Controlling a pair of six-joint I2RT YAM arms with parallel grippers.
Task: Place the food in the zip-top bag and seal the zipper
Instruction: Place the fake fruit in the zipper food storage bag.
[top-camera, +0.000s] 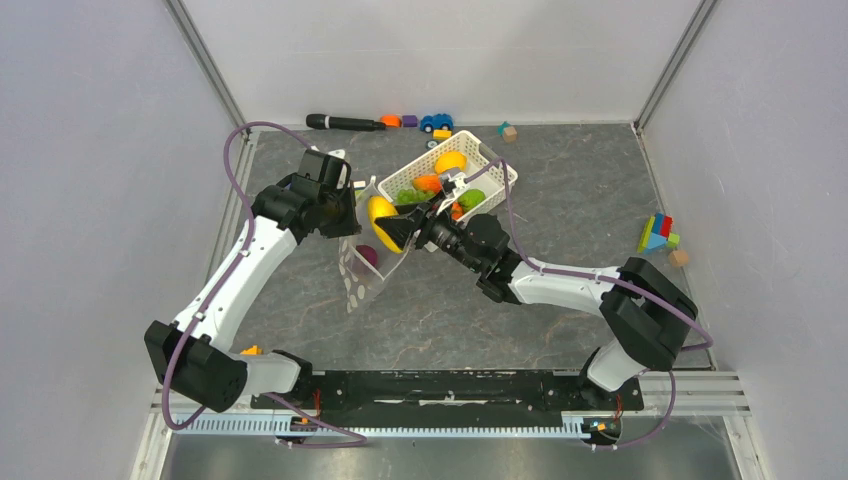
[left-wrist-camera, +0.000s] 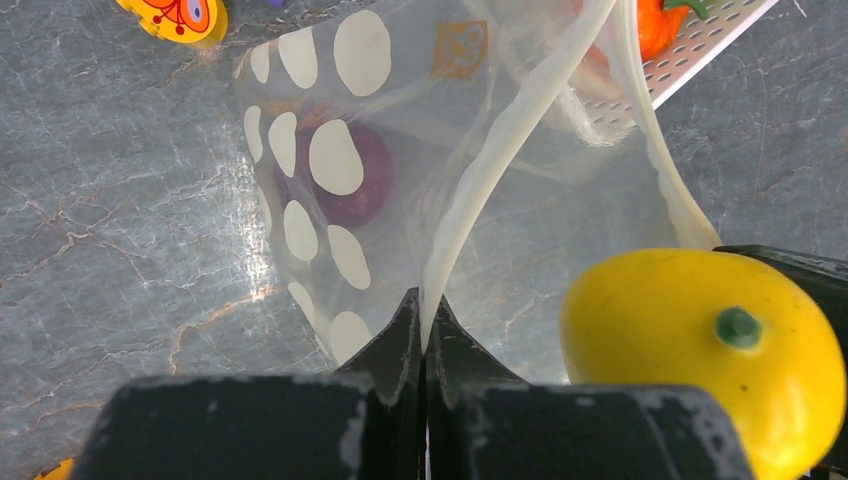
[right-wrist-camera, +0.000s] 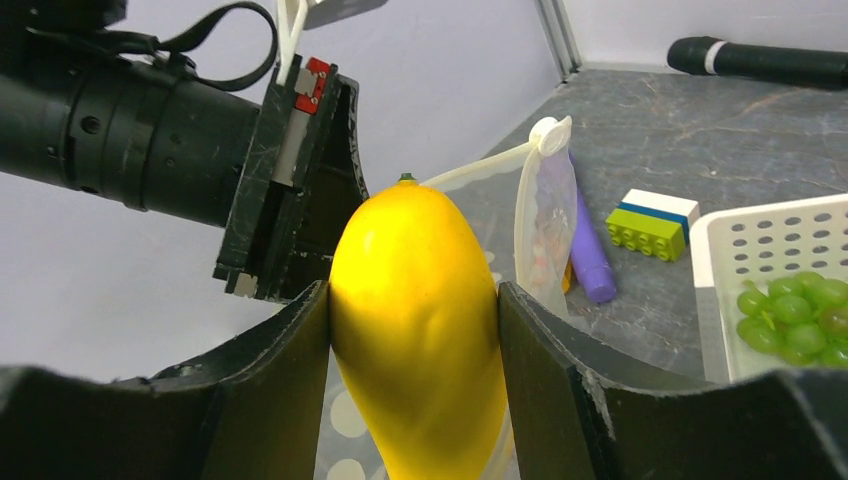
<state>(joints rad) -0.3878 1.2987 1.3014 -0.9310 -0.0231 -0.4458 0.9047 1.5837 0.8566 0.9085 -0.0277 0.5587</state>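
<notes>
The left tool (left-wrist-camera: 425, 325) pinches the zip-top bag (left-wrist-camera: 340, 170) by its rim to hold the mouth open for the yellow toy fruit (left-wrist-camera: 690, 340) clamped in the right tool (right-wrist-camera: 413, 330).

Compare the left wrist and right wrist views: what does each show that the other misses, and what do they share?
Left wrist only: a purple piece seen through the zip-top bag, and the left gripper pinching its zipper. Right wrist only: green grapes in the white basket, and the right gripper clamping the yellow fruit from both sides. Both: the yellow fruit beside the bag's open mouth.
</notes>
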